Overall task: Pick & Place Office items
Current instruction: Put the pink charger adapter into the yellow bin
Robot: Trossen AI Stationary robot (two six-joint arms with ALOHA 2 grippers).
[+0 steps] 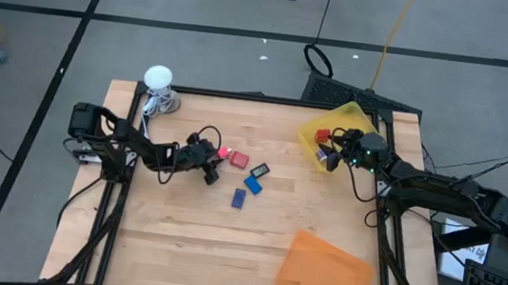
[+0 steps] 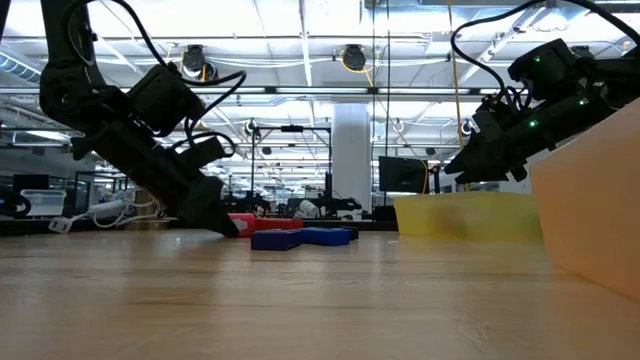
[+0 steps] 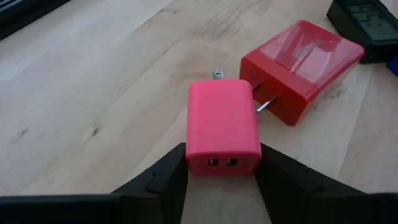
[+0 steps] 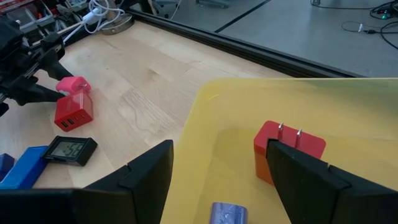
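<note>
A robotics lab: a wooden table (image 1: 175, 249) on a dark metal frame (image 1: 100, 231) stands on grey taped floor (image 1: 197, 50) strewn with cables (image 1: 326, 16); behind it an open hall with ceiling lights (image 2: 352, 57), a pillar (image 2: 352, 150) and monitors (image 2: 402, 175).

Two trays, yellow (image 1: 357, 119) and orange (image 1: 323, 274); one white ball (image 1: 158, 78); two arms.
</note>
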